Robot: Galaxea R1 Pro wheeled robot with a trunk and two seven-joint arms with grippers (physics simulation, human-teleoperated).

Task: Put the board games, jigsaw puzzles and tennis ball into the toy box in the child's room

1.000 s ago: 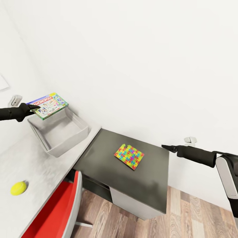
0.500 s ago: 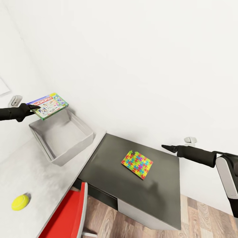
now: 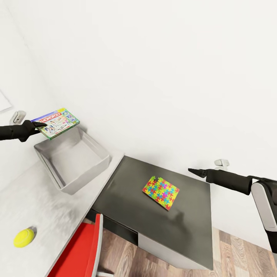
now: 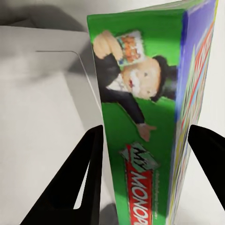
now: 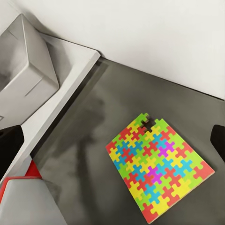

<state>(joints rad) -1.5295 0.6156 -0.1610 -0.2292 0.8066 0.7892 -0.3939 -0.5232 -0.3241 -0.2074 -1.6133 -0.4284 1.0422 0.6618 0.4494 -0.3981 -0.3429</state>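
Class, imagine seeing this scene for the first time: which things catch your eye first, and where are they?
The Monopoly box, clamped in the left gripper above the grey toy box. Next, the bright jigsaw puzzle lying flat on the dark table, and the yellow tennis ball on the pale counter.

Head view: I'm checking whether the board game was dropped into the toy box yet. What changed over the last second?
Mostly the camera: the whole scene slid rightward and down, so the toy box, jigsaw puzzle and tennis ball shifted together, not on their own. The left gripper stays shut on the board game above the box's far rim, not released. The right gripper still hovers open, holding nothing, beyond the puzzle.
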